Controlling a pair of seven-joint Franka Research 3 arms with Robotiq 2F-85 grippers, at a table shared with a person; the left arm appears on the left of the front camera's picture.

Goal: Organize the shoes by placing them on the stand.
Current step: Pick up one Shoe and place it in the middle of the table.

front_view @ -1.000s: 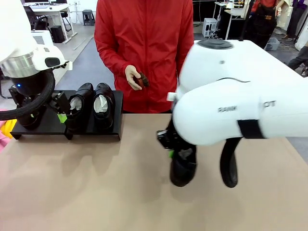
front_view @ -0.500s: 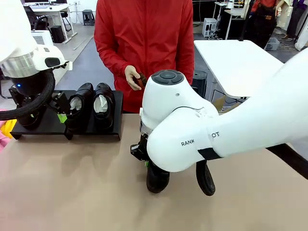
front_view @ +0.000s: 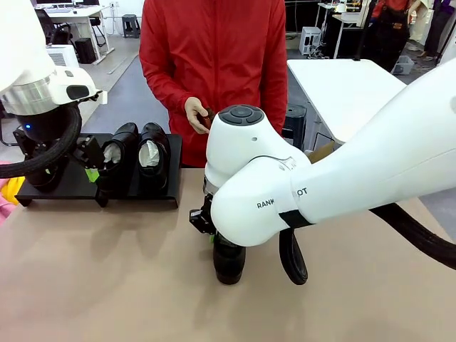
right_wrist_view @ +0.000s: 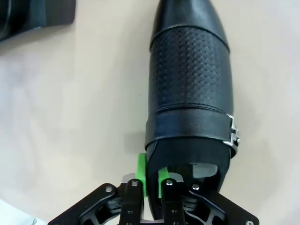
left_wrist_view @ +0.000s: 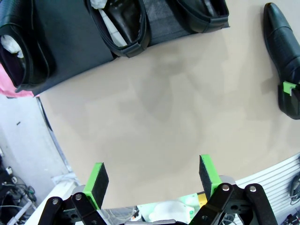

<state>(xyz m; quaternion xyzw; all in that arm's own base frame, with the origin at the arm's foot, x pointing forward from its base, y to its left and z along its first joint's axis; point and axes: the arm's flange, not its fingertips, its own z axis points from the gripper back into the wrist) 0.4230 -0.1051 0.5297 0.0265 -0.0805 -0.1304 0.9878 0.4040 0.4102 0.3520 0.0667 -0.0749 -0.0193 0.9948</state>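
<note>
Right wrist view: right claw pinches the heel rim of a shoe on the tabletop, toe pointing straight ahead; stand lies ahead, off to one side; left claw gapes empty

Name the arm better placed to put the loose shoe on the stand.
Right. Its pincer pinches the heel rim of the loose shoe on the table. The left pincer hangs open and empty, near the stand.
</note>
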